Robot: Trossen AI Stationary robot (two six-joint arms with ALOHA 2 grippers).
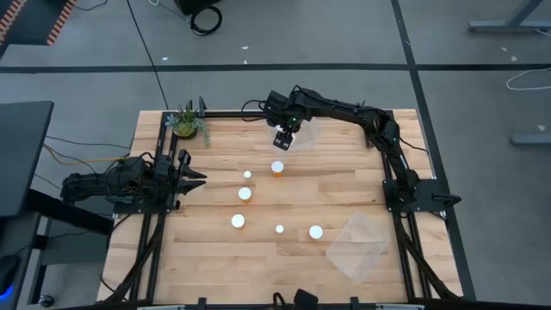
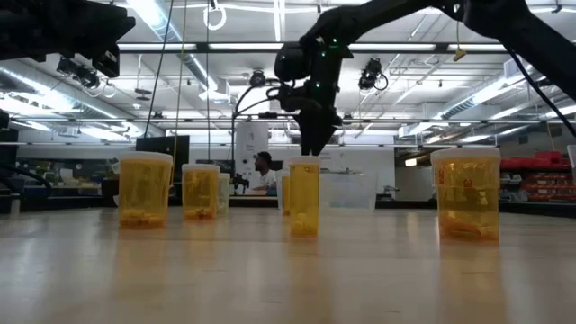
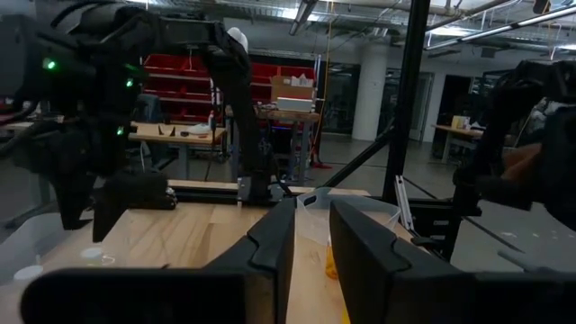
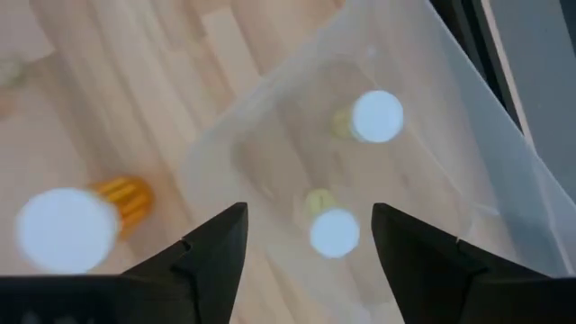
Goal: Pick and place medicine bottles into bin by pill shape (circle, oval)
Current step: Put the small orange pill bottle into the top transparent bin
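Note:
Several orange medicine bottles with white caps stand upright on the wooden table; one is nearest the far bin, and others stand nearer the front. In the low view they stand in a row. My right gripper is open and empty, pointing down over the edge of a clear bin at the table's far side. Two bottles stand inside that bin. Six bottles stand outside it. My left gripper waits at the table's left edge, open and empty.
A second clear bin lies at the front right of the table. A small potted plant stands at the far left corner. Black frame rails run along the table's left and right sides. A person shows far behind the table.

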